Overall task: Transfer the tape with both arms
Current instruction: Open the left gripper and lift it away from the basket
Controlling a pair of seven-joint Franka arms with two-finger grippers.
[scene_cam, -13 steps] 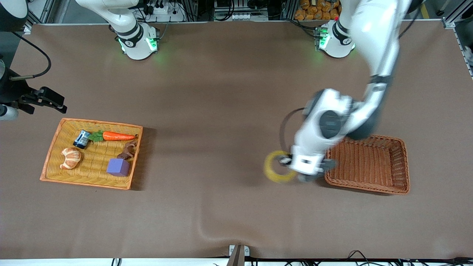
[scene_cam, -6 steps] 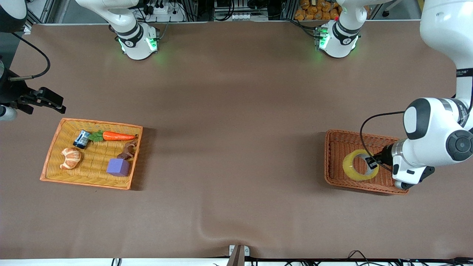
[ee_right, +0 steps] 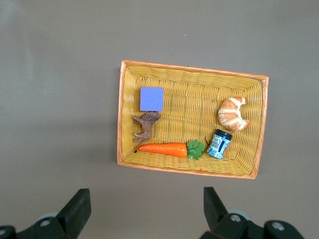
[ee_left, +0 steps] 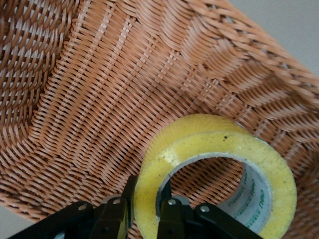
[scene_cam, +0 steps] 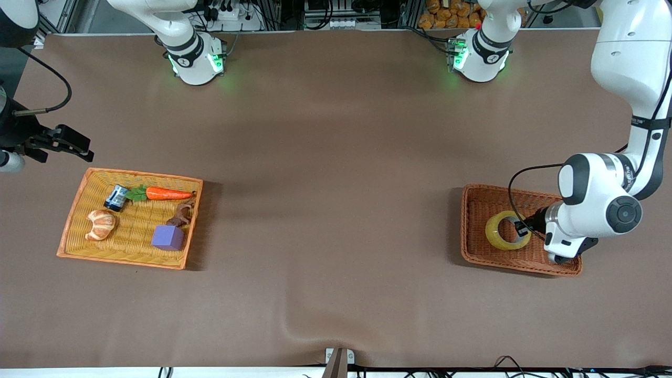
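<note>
The tape [scene_cam: 493, 234], a translucent yellowish roll with a grey core, is inside the brown wicker basket [scene_cam: 525, 262] at the left arm's end of the table. My left gripper [scene_cam: 523, 229] is shut on the tape's wall, one finger inside the ring and one outside. In the left wrist view the tape [ee_left: 214, 144] sits tilted over the basket's weave [ee_left: 99, 114], with my left gripper [ee_left: 147, 191] pinching its rim. I cannot tell whether the tape touches the basket's floor. My right gripper [scene_cam: 71, 143] waits open and empty, high over the table beside the yellow basket; it also shows in the right wrist view [ee_right: 147, 199].
The yellow basket [scene_cam: 71, 210] at the right arm's end holds a croissant [scene_cam: 101, 224], a purple cube [scene_cam: 168, 237], a carrot [scene_cam: 167, 193], a small blue jar [scene_cam: 116, 197] and a brown figure [scene_cam: 181, 214]. A fold in the brown cloth [scene_cam: 294, 328] lies near the front edge.
My left arm carried the tape from the table beside the brown basket into that basket, then moved down a little. The right arm has not moved.
</note>
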